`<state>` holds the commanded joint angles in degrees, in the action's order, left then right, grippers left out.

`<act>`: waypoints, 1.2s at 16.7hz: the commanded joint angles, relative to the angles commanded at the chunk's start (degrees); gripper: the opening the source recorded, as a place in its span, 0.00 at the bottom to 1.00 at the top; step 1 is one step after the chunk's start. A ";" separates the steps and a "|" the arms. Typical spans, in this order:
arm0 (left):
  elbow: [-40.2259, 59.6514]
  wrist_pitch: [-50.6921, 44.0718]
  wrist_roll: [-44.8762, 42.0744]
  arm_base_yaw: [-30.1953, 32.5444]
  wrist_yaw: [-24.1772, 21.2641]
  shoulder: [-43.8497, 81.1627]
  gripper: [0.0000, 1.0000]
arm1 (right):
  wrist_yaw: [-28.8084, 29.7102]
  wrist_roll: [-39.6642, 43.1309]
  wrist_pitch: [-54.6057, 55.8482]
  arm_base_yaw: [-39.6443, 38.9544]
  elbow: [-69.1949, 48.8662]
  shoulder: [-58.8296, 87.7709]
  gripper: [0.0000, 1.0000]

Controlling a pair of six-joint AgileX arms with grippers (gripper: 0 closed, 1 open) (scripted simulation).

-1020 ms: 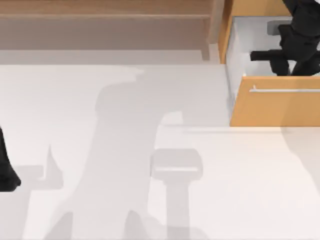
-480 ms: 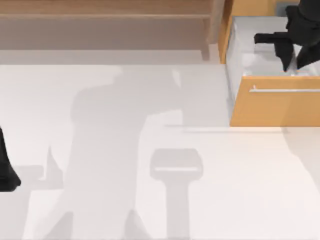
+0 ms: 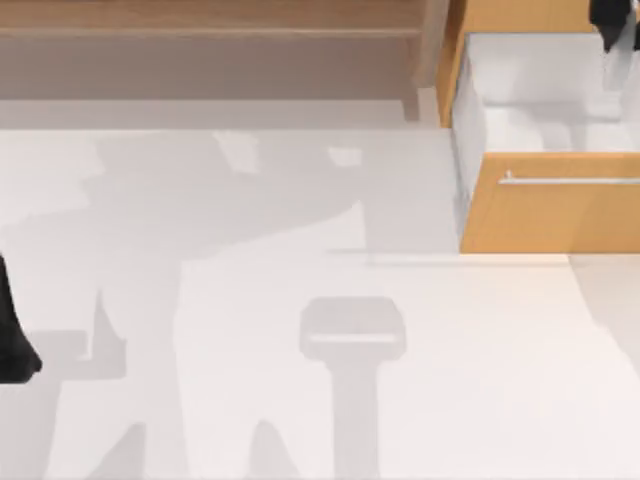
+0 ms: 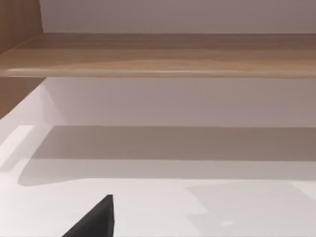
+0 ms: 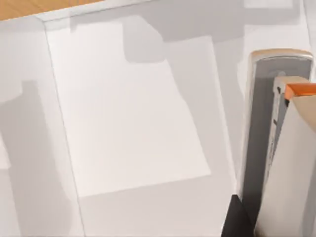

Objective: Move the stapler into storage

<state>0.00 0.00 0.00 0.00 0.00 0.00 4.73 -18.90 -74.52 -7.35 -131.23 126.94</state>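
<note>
The storage drawer (image 3: 550, 215) stands pulled open at the table's back right, with an orange-tan front, a silver bar handle (image 3: 570, 181) and a white inside (image 5: 128, 118). My right gripper (image 3: 618, 22) hangs over the drawer's back right part, at the top view's corner. The pale grey stapler (image 3: 612, 68) reaches out from it above the white floor. In the right wrist view the stapler (image 5: 281, 148) shows a small orange tip, and a black fingertip (image 5: 239, 219) lies against its side. My left arm (image 3: 12, 340) is parked at the table's left edge.
A long pale wooden shelf (image 3: 210, 20) runs along the back, left of the drawer, and appears as the shelf (image 4: 158, 54) in the left wrist view. Broad grey shadows lie across the white table (image 3: 480, 380), with a fixed T-shaped shadow (image 3: 352, 332) near the middle.
My right gripper has moved from over the drawer's front half toward the back right corner of the top view. The arm's shadow on the table has shifted. The left arm has stayed put.
</note>
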 joint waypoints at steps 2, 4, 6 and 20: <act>0.00 0.00 0.00 0.00 0.00 0.00 1.00 | 0.05 -0.73 0.11 -0.01 -0.19 -1.63 0.00; 0.00 0.00 0.00 0.00 0.00 0.00 1.00 | -0.05 -1.23 0.16 -0.04 -0.22 -2.92 0.00; 0.00 0.00 0.00 0.00 0.00 0.00 1.00 | -0.29 -1.41 0.14 -0.09 -0.04 -3.69 0.00; 0.00 0.00 0.00 0.00 0.00 0.00 1.00 | -2.72 4.14 0.16 -0.74 4.42 5.23 0.00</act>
<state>0.00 0.00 0.00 0.00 0.00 0.00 2.01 -14.76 -74.35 -8.10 -126.81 132.17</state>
